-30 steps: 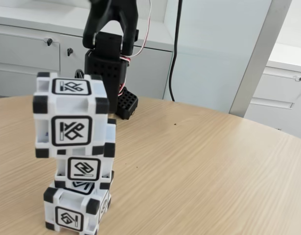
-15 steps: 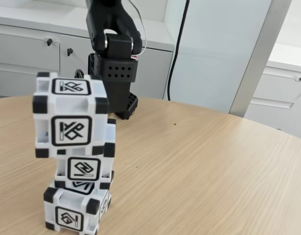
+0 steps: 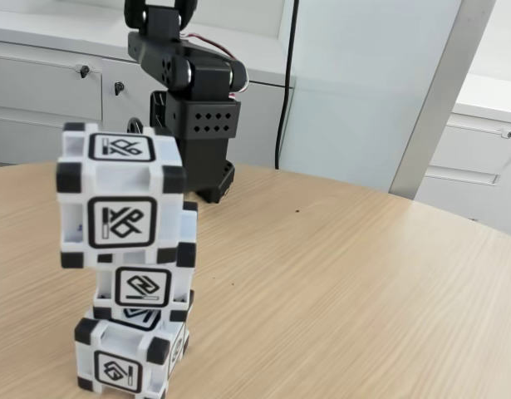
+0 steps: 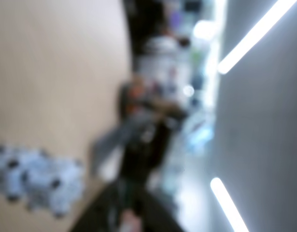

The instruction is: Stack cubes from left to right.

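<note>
On the pale wooden counter [image 3: 338,283], three white plastic black-cornered cubes [image 3: 126,258] stack vertically at 8 o'clock, leaning slightly; fingers shut, holding nothing.

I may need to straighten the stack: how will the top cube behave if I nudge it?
The top cube looks rigid, hard plastic, so it should slide rather than deform. It sits offset to the left over the smaller-looking middle cube, overhanging it, so a push leftward could well tip it off. The stack looks crooked overall; a nudge may also shift the bottom cube.
</note>
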